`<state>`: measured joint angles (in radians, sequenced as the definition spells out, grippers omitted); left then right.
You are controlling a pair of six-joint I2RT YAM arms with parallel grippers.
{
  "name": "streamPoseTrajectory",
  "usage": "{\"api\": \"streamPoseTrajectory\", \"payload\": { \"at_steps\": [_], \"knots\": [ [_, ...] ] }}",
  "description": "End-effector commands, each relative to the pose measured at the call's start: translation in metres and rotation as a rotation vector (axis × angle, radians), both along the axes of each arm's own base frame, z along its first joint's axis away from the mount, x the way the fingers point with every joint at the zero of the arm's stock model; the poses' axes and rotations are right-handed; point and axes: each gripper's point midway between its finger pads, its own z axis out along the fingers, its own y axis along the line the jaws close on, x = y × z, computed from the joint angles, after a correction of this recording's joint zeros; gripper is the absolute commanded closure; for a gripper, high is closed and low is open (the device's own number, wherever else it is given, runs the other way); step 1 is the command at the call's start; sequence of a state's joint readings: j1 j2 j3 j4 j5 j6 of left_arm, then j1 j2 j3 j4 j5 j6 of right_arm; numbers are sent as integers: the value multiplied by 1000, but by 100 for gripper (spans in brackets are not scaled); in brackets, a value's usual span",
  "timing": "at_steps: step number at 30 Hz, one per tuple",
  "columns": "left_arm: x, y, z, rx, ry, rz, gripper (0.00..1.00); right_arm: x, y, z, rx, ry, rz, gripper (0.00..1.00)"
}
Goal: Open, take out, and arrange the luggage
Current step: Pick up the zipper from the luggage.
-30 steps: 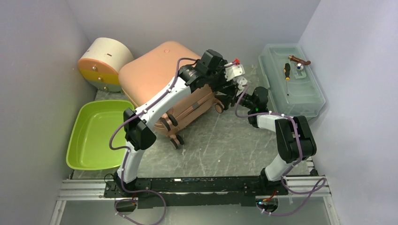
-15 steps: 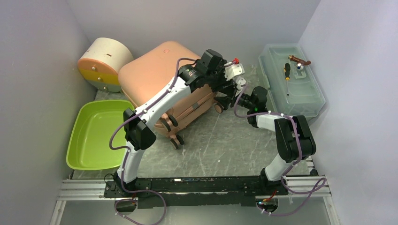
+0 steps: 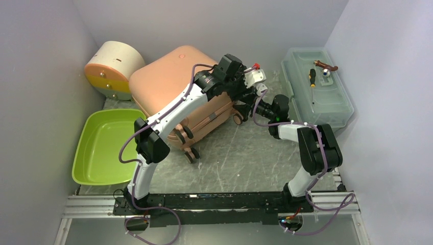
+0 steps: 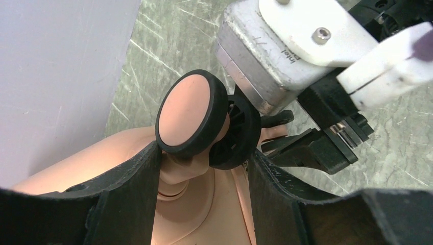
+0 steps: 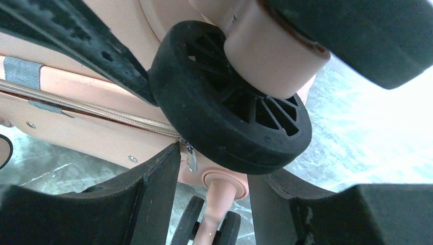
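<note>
Lying toward the back of the grey marbled table (image 3: 240, 158), the large salmon-pink hard-shell suitcase (image 3: 168, 76) has its broad shell facing up and its wheel end turned to the front and slightly right. It is between the cream half-round box with orange-yellow drawers (image 3: 113, 69) and the translucent grey-green plastic toolbox (image 3: 316, 89), with a lime-green plastic tub (image 3: 102, 148) near its front left. The left gripper (image 4: 203, 155) has its fingers on both sides of one small black wheel with a pink cap (image 4: 191, 112) and seems to clamp it, though the contact is partly hidden. The right gripper (image 5: 214, 168) is just beside the same corner, fingers apart and holding nothing; a small metal zipper pull (image 5: 190, 155) hangs in the gap.
</note>
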<state>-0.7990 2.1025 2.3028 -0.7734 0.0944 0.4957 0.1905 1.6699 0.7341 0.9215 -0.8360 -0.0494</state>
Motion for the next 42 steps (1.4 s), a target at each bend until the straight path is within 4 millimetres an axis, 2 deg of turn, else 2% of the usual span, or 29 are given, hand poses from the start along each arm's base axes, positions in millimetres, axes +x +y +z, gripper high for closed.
{"api": "streamPoseTrajectory", "payload": {
  "at_steps": [1, 4, 7, 9, 12, 13, 15, 18, 20, 22, 27, 32, 35, 37, 42],
  "knots": [
    [-16, 48, 203, -480, -214, 159, 100, 3, 4, 6, 9, -16, 25, 47],
    [-16, 48, 205, -484, -217, 159, 100, 0, 3, 2, -4, -15, 29, 44],
    [-16, 47, 204, -484, -212, 157, 100, -2, 5, 3, 4, -7, 52, 47],
    [-16, 47, 203, -484, -209, 156, 100, -4, 8, 6, 23, -3, 71, 56],
    [-16, 48, 203, -481, -210, 159, 100, -4, 13, 5, 26, 24, 107, 76],
    [-16, 48, 202, -480, -209, 157, 100, -3, 13, 4, 21, 34, 111, 79],
    [-17, 48, 198, -468, -205, 154, 100, -3, 11, 1, 3, 37, 105, 76],
    [-17, 47, 188, -440, -194, 143, 99, -3, 4, -6, -38, 70, 100, 59],
    [-19, 44, 181, -422, -178, 123, 95, -7, -1, -10, -55, 65, 108, 48],
    [-23, 40, 174, -410, -159, 91, 90, -13, -5, -12, -63, 45, 126, 43],
    [-41, 24, 155, -374, -87, -48, 71, -18, -5, -28, -82, 68, 169, 42],
    [-52, 14, 125, -305, -32, -151, 57, -10, -4, -34, -75, 96, 157, 42],
    [-49, 7, 108, -283, -5, -166, 51, -7, -4, -34, -69, 99, 152, 43],
    [-46, 3, 99, -272, 8, -173, 44, -7, -2, -35, -63, 105, 155, 43],
    [-41, -5, 78, -254, 45, -180, 40, -7, 2, -39, -56, 117, 156, 43]
  ]
}}
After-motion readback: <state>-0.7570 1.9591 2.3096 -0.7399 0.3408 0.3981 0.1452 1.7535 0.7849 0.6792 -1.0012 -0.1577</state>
